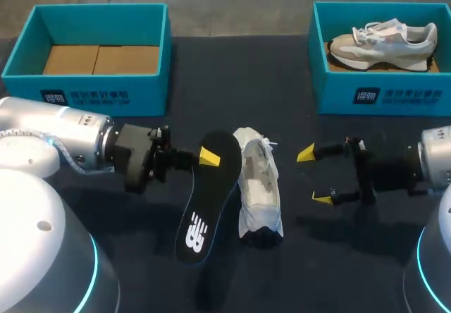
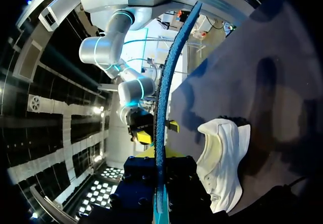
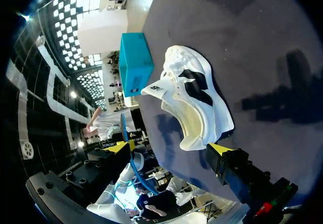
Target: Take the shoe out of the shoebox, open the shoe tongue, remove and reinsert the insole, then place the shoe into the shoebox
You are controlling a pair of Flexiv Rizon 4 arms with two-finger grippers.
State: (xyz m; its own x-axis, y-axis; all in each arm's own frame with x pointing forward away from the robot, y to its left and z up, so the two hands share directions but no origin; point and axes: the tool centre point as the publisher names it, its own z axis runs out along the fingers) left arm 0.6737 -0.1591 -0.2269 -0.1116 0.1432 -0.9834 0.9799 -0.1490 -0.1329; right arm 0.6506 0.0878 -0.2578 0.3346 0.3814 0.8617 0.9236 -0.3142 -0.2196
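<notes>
Insole (image 1: 204, 207) of black colour is clamped at its far end by the left gripper (image 1: 209, 158), which comes in from the left side of the dark table (image 1: 317, 278). One yellow tip shows on top of the insole there. The near end of the insole hangs down toward the table, just left of the white shoe (image 1: 259, 186). In the left wrist view the insole (image 2: 169, 82) is seen edge-on, as a thin blue curved strip. It rises from between the fingers of the left gripper (image 2: 157, 156), which press it from two sides. The white shoe (image 2: 222, 158) lies beside this gripper, and its pale inside is visible. The shoe lies on the table outside of both boxes, lengthwise from far to near, between the two grippers. The right gripper (image 1: 314, 176) is at the right of the shoe and a little apart from it. Its two yellow tips are spread wide, with nothing between them. In the right wrist view the shoe (image 3: 194, 103) is ahead of the right gripper (image 3: 169, 148) and its opening faces the camera. The tongue (image 3: 156, 89) is pulled out and away from the opening. At the far left stands the left shoebox (image 1: 106, 91), teal, with only brown cardboard inside. At the far right stands the right shoebox (image 1: 380, 94), which holds a beige and white sneaker (image 1: 384, 41).
</notes>
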